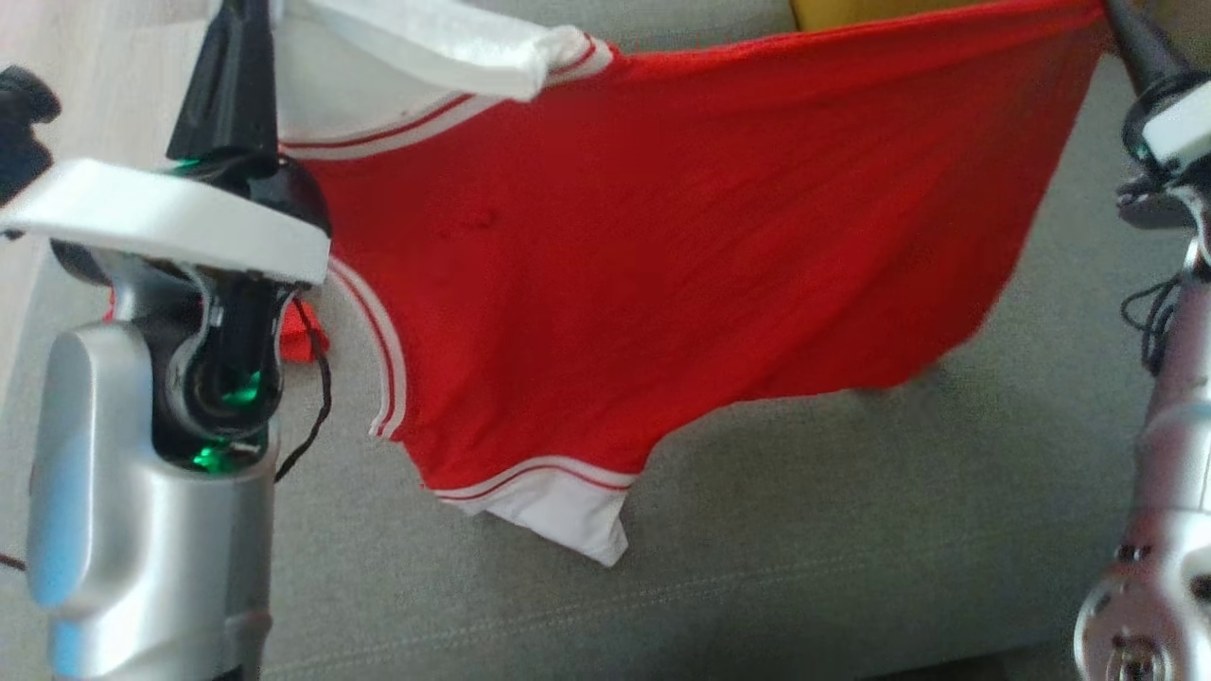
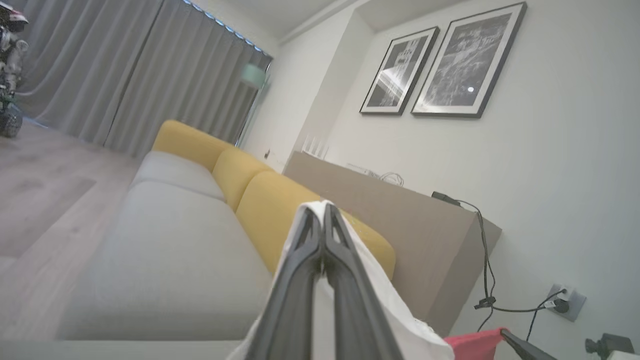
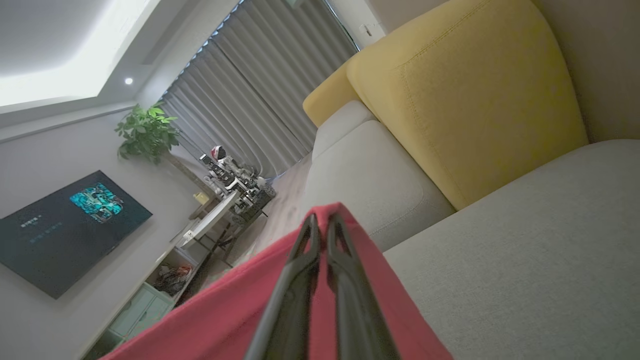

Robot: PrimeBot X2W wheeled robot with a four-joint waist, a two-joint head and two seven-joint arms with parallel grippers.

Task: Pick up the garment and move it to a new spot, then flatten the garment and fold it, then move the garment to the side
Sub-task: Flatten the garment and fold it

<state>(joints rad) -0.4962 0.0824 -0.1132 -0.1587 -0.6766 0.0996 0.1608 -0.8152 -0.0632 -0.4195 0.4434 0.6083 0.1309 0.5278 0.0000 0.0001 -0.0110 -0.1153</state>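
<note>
Over sofa (image 1: 851,530), garment (image 1: 662,255) lengthwise left-right.

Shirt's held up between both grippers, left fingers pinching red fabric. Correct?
Not quite. In the left wrist view the left fingers pinch the white trim of the shirt, not red fabric. The rest holds.

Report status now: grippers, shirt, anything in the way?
Left gripper and right gripper shut on shirt. Shirt hangs stretched over sofa. No obstacle seen.

Grey sofa (image 1: 757,567), yellow back cushions (image 3: 465,100)
</note>
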